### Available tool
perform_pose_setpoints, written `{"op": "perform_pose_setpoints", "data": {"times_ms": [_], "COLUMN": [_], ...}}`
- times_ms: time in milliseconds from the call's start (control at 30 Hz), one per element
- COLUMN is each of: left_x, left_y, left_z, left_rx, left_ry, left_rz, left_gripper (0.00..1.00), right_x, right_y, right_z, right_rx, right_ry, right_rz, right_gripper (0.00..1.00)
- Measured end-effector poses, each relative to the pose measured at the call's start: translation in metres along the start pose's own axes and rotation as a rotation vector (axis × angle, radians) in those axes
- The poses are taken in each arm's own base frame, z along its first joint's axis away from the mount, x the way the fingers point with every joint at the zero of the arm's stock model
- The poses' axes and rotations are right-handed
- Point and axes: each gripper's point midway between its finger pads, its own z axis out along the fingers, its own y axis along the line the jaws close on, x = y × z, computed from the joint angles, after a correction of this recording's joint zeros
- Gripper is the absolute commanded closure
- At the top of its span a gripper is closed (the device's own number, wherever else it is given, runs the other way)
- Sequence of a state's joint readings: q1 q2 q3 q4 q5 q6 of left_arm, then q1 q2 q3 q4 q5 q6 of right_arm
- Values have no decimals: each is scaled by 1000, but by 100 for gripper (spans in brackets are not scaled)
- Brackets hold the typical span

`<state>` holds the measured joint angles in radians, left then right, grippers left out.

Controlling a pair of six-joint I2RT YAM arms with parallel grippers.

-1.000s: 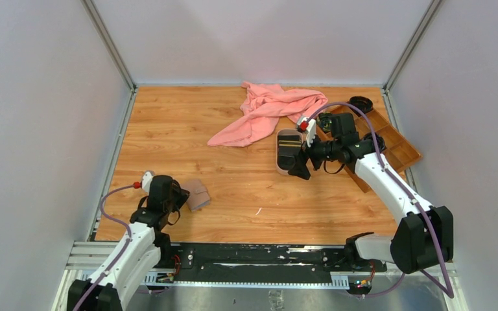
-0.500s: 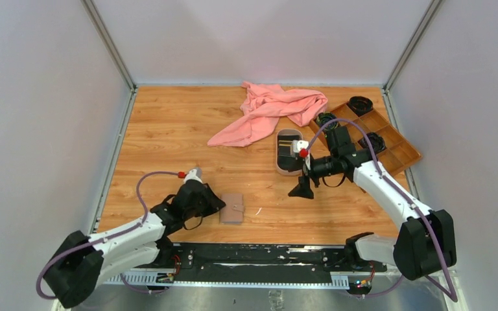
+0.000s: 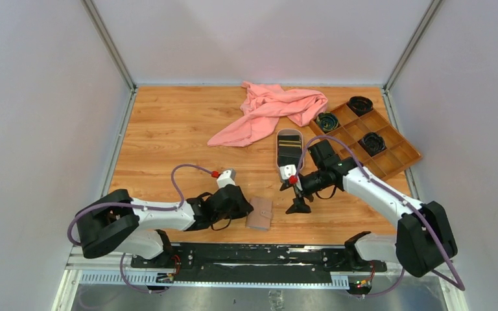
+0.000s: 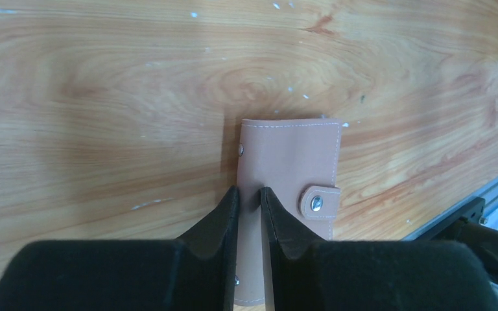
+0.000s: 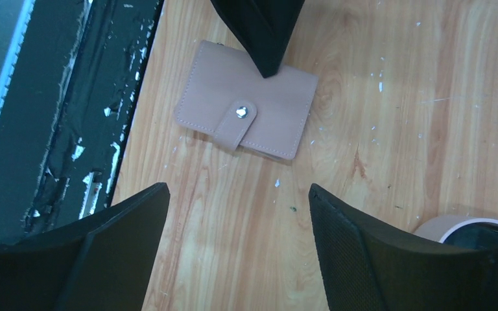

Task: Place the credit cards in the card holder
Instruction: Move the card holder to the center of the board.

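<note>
While the left gripper (image 4: 248, 192) pinches the shut card holder (image 4: 292, 162) low in the top view, the right gripper (image 5: 238, 189) hangs near, jaws spread wide and empty. The credit cards (image 3: 290, 155) lie in the oval tray (image 3: 277, 155) above. Next, the snap (image 4: 316, 203) likely needs opening.

The left arm has swung from the surface's left edge toward the middle. The card holder (image 3: 259, 214) has travelled with it and now lies flat near the front rail. The left tool (image 4: 249, 194) has narrowed, its tips on the card holder (pinching or only pressing, unclear). The right tool (image 5: 237, 194) has left the oval tray (image 3: 277, 154) and come nearer, jaws wide, beside the card holder.
</note>
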<state>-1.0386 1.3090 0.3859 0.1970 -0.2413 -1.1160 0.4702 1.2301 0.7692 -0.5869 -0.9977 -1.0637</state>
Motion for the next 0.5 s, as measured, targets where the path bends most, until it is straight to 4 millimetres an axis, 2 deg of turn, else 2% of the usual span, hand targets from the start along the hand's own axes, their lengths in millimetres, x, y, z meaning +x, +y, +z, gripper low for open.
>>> {"op": "perform_pose_setpoints", "data": {"times_ms": [100,267,500], "left_x": [4,5,6], "left_y": [-10,-13,-15], "left_z": [4,6,5], "left_rx": [11,15,29], "left_ry": [-2,-13,-28], "left_rz": [-5,-26,-69], "left_gripper": [94,95,97], "right_x": [9,17,25], "right_y": [0,4,12], "right_z": [8,26,59], "right_rx": [-13,-44,-73], "right_ry": [32,96,200], "right_rz": [7,-3,5], "right_gripper": [29,41,42]}}
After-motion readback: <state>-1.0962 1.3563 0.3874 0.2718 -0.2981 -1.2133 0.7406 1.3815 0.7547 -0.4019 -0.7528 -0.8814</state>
